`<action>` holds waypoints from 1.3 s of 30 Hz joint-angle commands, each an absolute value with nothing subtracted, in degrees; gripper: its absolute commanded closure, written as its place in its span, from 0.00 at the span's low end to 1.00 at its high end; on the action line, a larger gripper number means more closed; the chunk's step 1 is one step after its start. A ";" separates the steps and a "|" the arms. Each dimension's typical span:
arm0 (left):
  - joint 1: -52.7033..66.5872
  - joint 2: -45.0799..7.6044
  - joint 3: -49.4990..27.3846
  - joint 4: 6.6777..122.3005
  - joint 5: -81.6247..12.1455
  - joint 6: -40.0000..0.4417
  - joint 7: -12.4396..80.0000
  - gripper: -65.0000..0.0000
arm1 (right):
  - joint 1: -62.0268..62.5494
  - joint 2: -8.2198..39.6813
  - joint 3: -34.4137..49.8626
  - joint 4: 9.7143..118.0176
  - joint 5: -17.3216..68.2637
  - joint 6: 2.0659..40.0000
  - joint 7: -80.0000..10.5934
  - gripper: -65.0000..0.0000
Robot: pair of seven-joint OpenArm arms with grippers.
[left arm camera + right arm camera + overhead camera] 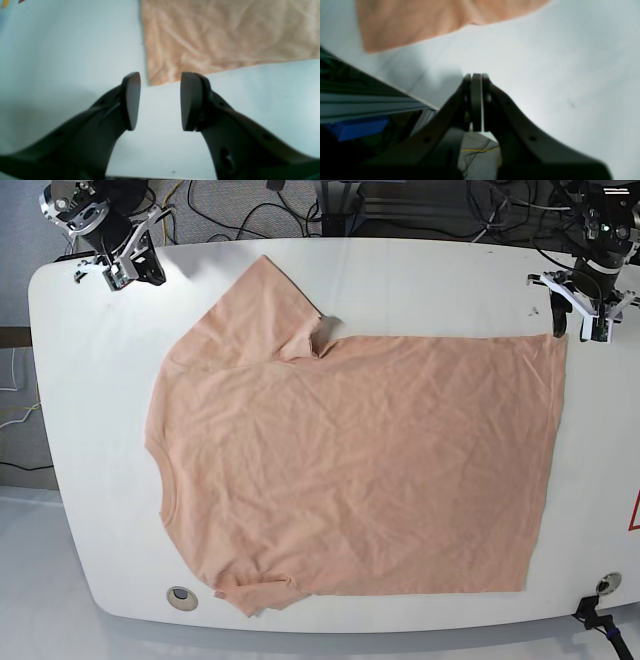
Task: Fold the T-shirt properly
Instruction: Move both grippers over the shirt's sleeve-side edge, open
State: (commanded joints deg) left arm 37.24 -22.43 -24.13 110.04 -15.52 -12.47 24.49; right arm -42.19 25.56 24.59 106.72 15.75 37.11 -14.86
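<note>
The peach T-shirt (350, 460) lies spread flat on the white table (90, 380), neckline toward the left and hem toward the right. My left gripper (576, 323) hovers open and empty at the far right corner of the hem. In the left wrist view the open gripper (160, 75) frames that shirt corner (212, 35). My right gripper (122, 272) is at the table's far left corner, apart from the upper sleeve (265, 305). In the right wrist view this gripper (476, 75) is shut and empty, with the sleeve (420, 22) beyond it.
Round grommets sit in the table's near edge at left (181, 596) and right (603, 583). Cables (250, 205) lie on the floor behind the table. A metal rail (357, 100) and a blue part (357, 128) show beside the table edge in the right wrist view.
</note>
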 joint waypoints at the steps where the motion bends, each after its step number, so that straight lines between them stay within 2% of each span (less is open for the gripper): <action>1: 37.37 -22.52 -24.06 110.02 -15.14 -12.43 24.33 0.63 | -41.44 25.70 24.47 106.65 15.95 36.62 -15.10 1.00; 4: 37.38 -22.70 -24.00 110.00 -14.52 -12.47 24.05 0.63 | -39.31 26.06 24.58 106.36 15.92 35.38 -15.55 0.96; 9: 37.64 -23.37 -24.19 110.06 -14.95 -12.43 24.50 0.63 | -36.62 26.06 24.45 106.05 16.19 34.27 -16.48 0.77; 12: 37.84 -23.81 -24.00 110.06 -14.98 -12.43 24.69 0.63 | -35.99 26.17 24.51 106.11 16.40 34.08 -16.64 0.72; 20: 37.54 -24.43 -23.67 109.28 -14.50 -12.37 25.11 0.63 | -34.99 25.97 24.65 105.81 16.43 33.93 -17.32 0.73; 21: 37.45 -24.41 -24.04 109.74 -15.52 -13.05 24.93 0.62 | -35.43 25.91 24.63 106.29 16.22 35.11 -16.24 0.72; 31: 36.79 -25.87 -20.48 107.35 -15.41 -14.49 25.08 0.60 | -34.64 25.92 25.27 105.94 15.96 35.12 -14.49 0.72; 35: 36.33 -25.73 -19.95 107.22 -16.05 -17.43 24.94 0.58 | -34.56 26.63 25.59 104.76 16.30 35.26 -12.50 0.71; 39: 36.09 -25.24 -20.68 107.56 -16.13 -24.40 23.65 0.52 | -34.27 28.17 24.48 104.25 15.90 35.59 -11.90 0.71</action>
State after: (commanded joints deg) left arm 36.09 -25.24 -20.68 107.56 -16.13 -24.40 23.65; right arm -34.27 28.17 24.48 104.25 15.90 35.59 -11.90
